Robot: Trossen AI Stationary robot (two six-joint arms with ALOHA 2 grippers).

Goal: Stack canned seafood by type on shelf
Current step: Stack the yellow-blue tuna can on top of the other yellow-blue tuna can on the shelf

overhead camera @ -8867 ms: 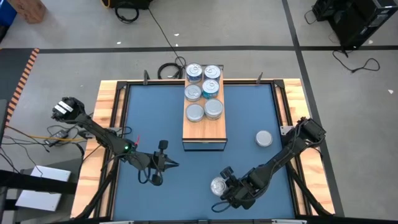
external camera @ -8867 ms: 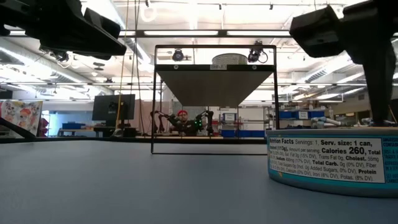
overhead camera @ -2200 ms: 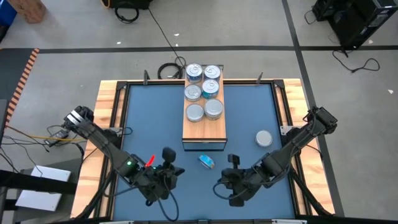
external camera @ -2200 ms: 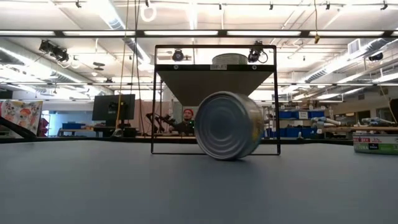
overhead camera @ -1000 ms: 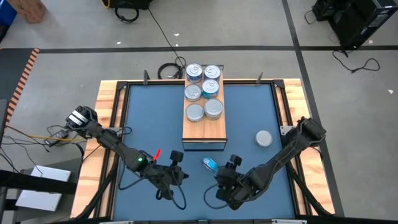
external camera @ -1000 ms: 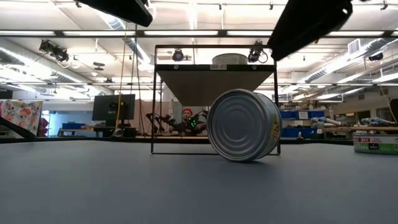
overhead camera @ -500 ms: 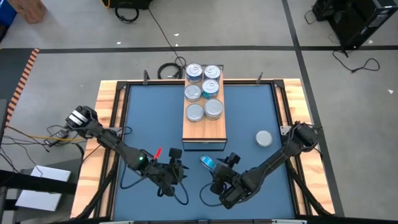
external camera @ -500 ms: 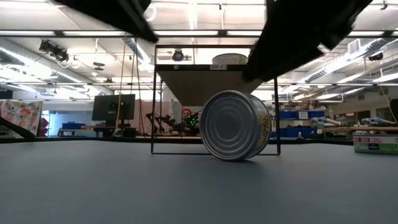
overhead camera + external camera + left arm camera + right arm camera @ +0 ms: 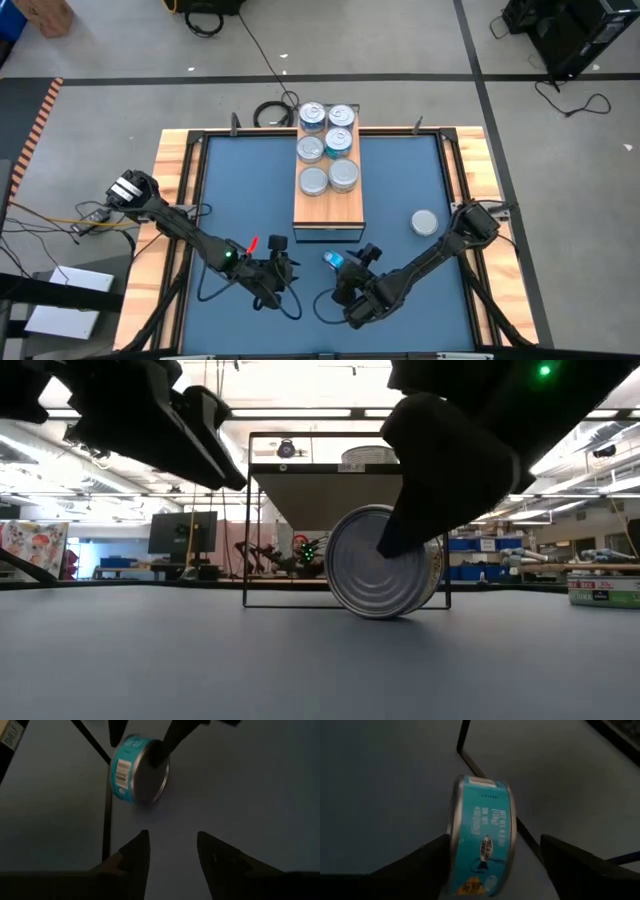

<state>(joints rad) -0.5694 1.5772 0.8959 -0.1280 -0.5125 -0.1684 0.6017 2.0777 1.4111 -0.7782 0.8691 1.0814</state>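
Just in front of the shelf (image 9: 329, 195), the left gripper (image 9: 283, 262) hangs with jaws apart and empty; a teal tin (image 9: 333, 261) stands on its edge beside it, the right gripper (image 9: 353, 270) spread wide around it.

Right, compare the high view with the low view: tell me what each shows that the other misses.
Only the high view shows the six tins on the shelf, the lone tin on the blue mat and both arms whole. Only the low view shows the room behind and the teal tin standing on its edge. Both show that tin by the shelf's front, with the right gripper open around it and the left gripper open beside it.
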